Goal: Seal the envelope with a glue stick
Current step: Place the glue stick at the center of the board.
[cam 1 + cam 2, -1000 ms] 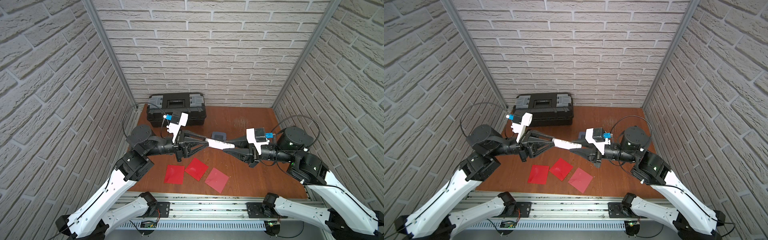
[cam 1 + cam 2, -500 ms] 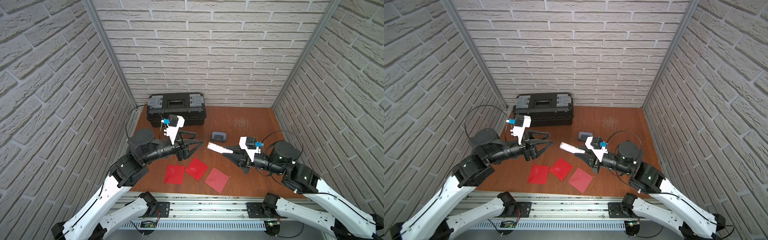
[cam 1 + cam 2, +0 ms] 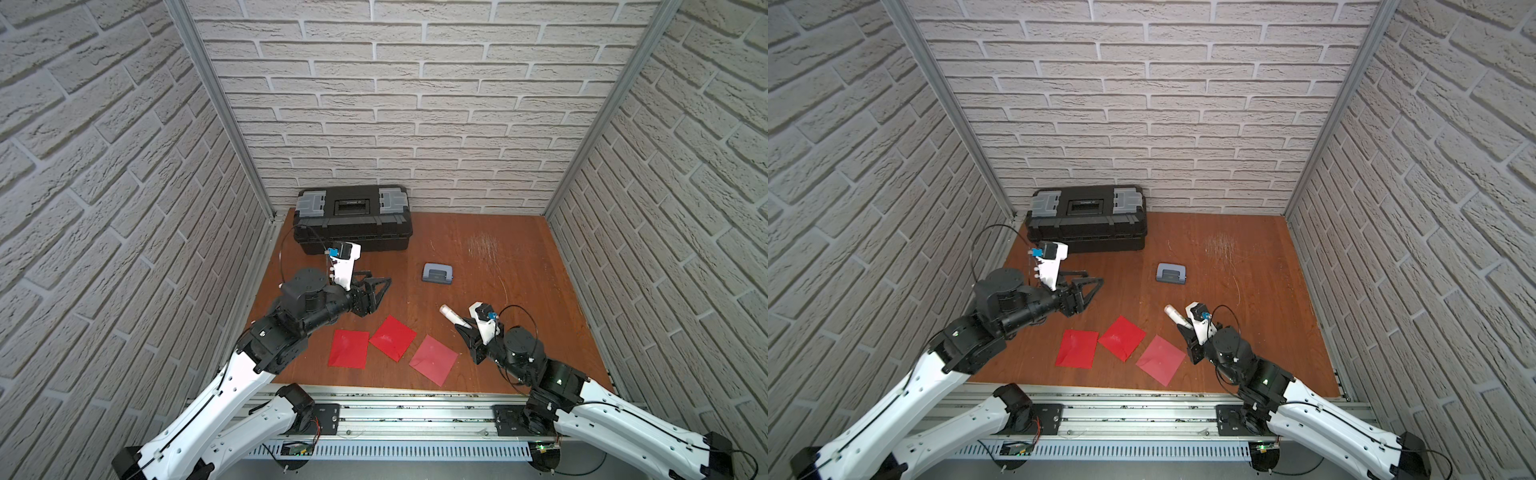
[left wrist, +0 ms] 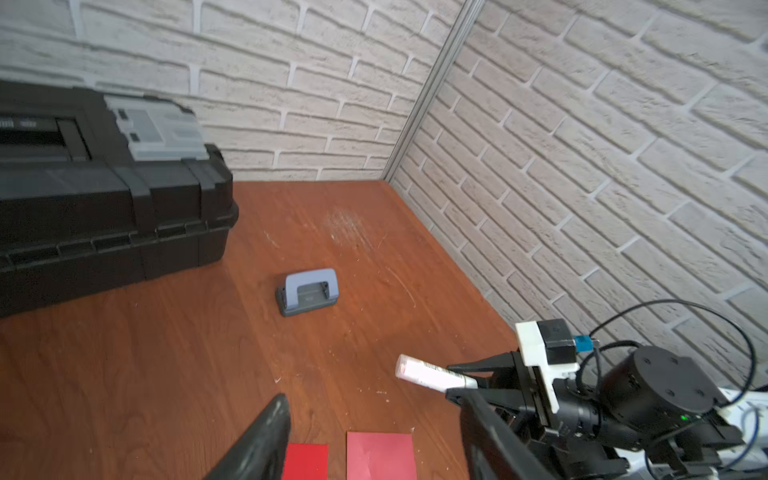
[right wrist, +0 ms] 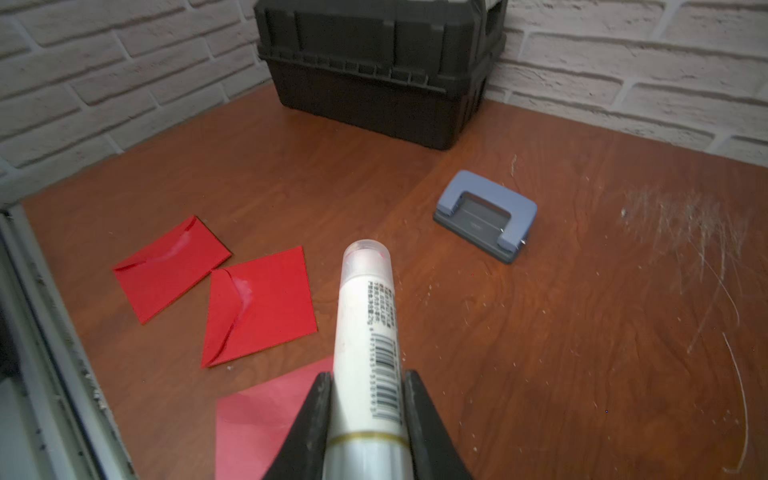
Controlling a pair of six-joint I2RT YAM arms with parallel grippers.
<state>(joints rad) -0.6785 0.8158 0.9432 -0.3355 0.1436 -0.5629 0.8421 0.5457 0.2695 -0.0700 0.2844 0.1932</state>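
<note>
- White glue stick is clamped in the right end effector, its capped tip raised over the desk, just right of three red envelopes.
- Further left, the left end effector is wide and empty.

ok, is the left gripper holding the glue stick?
No, the fingers of the right gripper clamp the glue stick, and the left gripper stands open and empty.

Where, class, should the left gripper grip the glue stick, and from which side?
Probably the clear cap end of the glue stick: it juts free beyond the right gripper, which clamps its lower part. Come from the tip side, jaws across the round tube.
</note>
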